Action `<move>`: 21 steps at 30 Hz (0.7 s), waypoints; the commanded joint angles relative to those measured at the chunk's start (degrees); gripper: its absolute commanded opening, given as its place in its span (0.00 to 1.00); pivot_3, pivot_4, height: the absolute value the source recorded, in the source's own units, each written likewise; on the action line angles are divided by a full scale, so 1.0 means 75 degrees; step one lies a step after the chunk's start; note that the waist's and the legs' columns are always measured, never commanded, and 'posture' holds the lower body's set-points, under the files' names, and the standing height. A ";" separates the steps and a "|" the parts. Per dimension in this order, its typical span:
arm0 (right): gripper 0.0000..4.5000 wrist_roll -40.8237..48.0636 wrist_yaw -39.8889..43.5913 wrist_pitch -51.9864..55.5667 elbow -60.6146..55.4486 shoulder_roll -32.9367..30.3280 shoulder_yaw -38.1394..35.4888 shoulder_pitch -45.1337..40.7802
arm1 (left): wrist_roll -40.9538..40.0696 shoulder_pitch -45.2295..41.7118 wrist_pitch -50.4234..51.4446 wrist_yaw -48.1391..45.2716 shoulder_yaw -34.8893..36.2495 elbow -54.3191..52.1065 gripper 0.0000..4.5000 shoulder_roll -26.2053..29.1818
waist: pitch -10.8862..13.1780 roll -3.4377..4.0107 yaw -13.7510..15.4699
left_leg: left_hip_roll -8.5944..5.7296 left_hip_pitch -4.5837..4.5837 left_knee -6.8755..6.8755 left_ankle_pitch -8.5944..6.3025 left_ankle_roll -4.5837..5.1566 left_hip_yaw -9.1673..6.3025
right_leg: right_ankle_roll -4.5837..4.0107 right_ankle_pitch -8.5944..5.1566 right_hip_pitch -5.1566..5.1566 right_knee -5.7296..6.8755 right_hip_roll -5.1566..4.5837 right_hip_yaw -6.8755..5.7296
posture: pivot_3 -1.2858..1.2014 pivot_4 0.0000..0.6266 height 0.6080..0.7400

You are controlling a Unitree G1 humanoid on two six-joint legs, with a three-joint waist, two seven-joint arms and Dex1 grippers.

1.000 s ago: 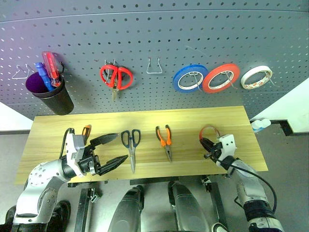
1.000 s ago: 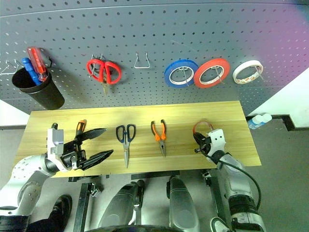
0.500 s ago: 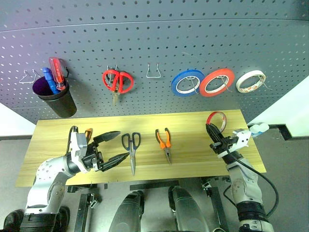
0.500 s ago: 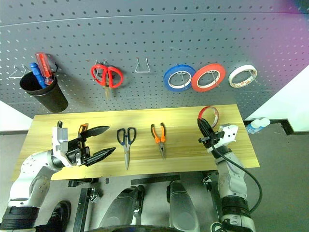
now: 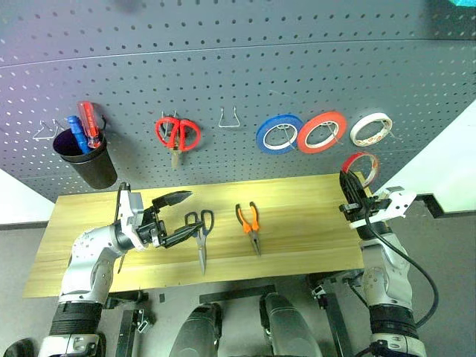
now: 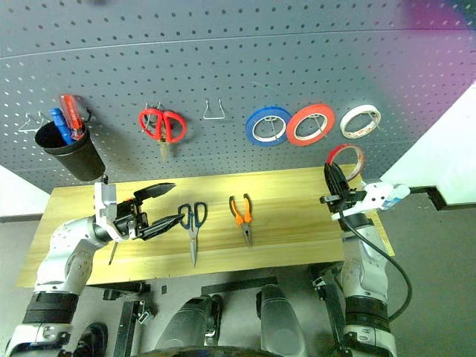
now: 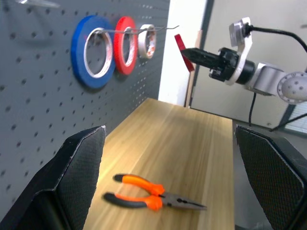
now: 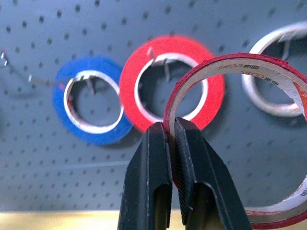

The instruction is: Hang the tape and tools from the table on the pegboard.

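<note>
Tape (image 5: 360, 165) lifted off table (image 5: 297, 223), right gripper (image 5: 348, 195) raised toward pegboard (image 5: 238, 82)

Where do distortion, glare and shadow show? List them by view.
Left eye view: the pegboard hole rows bow in curves, which is lens distortion. Left wrist view: a bright sheen lies on the table beside the pliers. Right wrist view: the red roll throws a soft dark shadow on the pegboard.

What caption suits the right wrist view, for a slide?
Right gripper pinching the tape, raised before the pegboard.
</note>
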 commanded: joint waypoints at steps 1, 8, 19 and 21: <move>0.01 0.0099 -0.0078 -0.0056 -0.0682 -0.0024 0.0050 -0.0265 | 0.0027 -0.0054 -0.0172 -0.0074 -0.0009 0.0001 1.00 -0.0027 | -0.0006 -0.0002 -0.0031 | 0.0000 0.0017 -0.0002 0.0000 0.0001 0.0002 | 0.0000 0.0000 0.0014 0.0001 0.0000 0.0005 | 0.45 0.19 1.00; 0.01 0.0050 -0.0019 0.0188 -0.0989 0.0082 0.0477 -0.0373 | 0.0029 0.0213 -0.0094 -0.0011 0.0019 -0.0265 1.00 -0.0029 | -0.0042 -0.0003 -0.0137 | 0.0002 0.0050 -0.0009 0.0000 0.0002 0.0006 | 0.0001 -0.0001 0.0041 0.0005 0.0004 0.0016 | 0.46 0.21 1.00; 0.01 -0.0160 0.0292 -0.0024 -0.0057 0.0137 0.0823 -0.0932 | -0.0053 0.0729 0.0113 0.0315 0.0088 -0.0991 1.00 0.0046 | -0.0047 -0.0001 -0.0131 | 0.0002 0.0054 -0.0007 0.0000 0.0003 0.0006 | 0.0000 0.0000 0.0041 0.0012 0.0003 0.0019 | 0.48 0.23 1.00; 0.01 -0.0244 0.0341 -0.0108 0.0202 0.0109 0.0813 -0.1079 | -0.0077 0.0850 0.0158 0.0383 0.0111 -0.1148 1.00 0.0070 | -0.0047 -0.0001 -0.0130 | 0.0002 0.0054 -0.0007 0.0000 0.0003 0.0006 | 0.0000 0.0000 0.0040 0.0012 0.0003 0.0019 | 0.48 0.23 1.00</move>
